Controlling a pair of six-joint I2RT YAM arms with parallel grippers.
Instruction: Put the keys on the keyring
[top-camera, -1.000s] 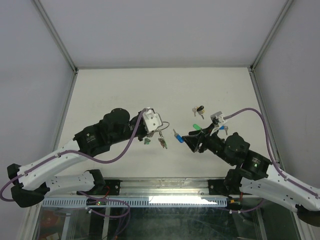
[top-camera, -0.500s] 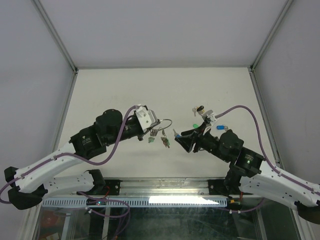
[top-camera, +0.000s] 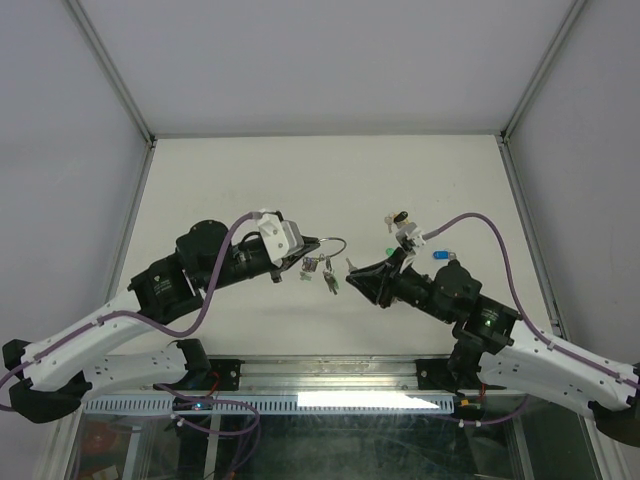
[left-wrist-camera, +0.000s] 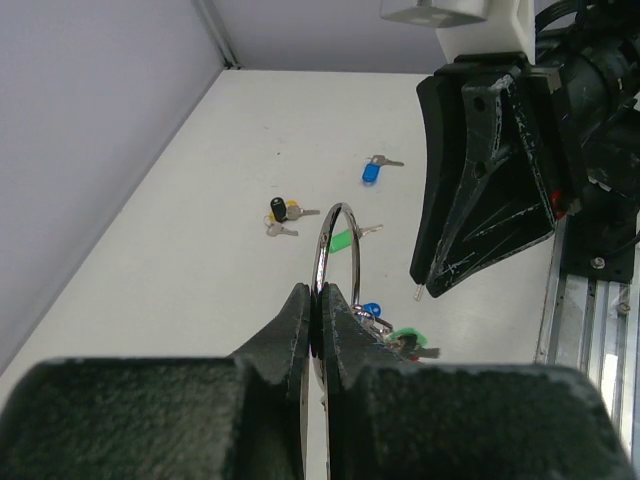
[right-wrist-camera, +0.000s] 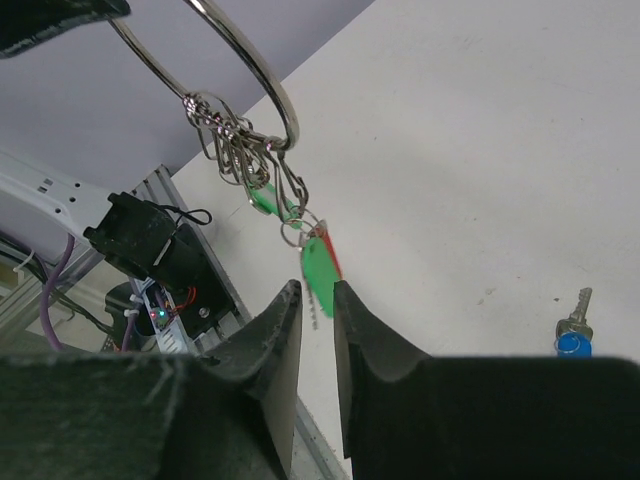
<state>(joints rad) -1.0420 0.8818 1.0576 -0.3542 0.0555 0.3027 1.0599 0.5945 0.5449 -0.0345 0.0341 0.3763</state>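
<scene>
My left gripper (top-camera: 303, 250) (left-wrist-camera: 316, 292) is shut on the thin silver keyring (top-camera: 335, 243) (left-wrist-camera: 340, 206) (right-wrist-camera: 292, 125) and holds it above the table. A bunch of keys (top-camera: 328, 275) hangs from the ring, among them a green-capped key (right-wrist-camera: 318, 262) backed by a red one. My right gripper (top-camera: 350, 268) (right-wrist-camera: 317, 290) faces the ring. Its jaws stand a narrow gap apart, and the green key's blade hangs just beyond their tips without being clamped. A blue key (left-wrist-camera: 372, 310) shows just below the ring.
Loose on the table behind the right arm lie a blue-capped key (top-camera: 437, 257) (left-wrist-camera: 370, 172) (right-wrist-camera: 573, 343), a green-capped key (top-camera: 390, 252) (left-wrist-camera: 343, 240) and a small black-and-yellow key bunch (top-camera: 398, 216) (left-wrist-camera: 281, 209). The metal rail (left-wrist-camera: 590, 300) runs along the near edge.
The right gripper has moved left up to the hanging keys and its jaws have narrowed. The left arm has raised the ring and its keys a little.
</scene>
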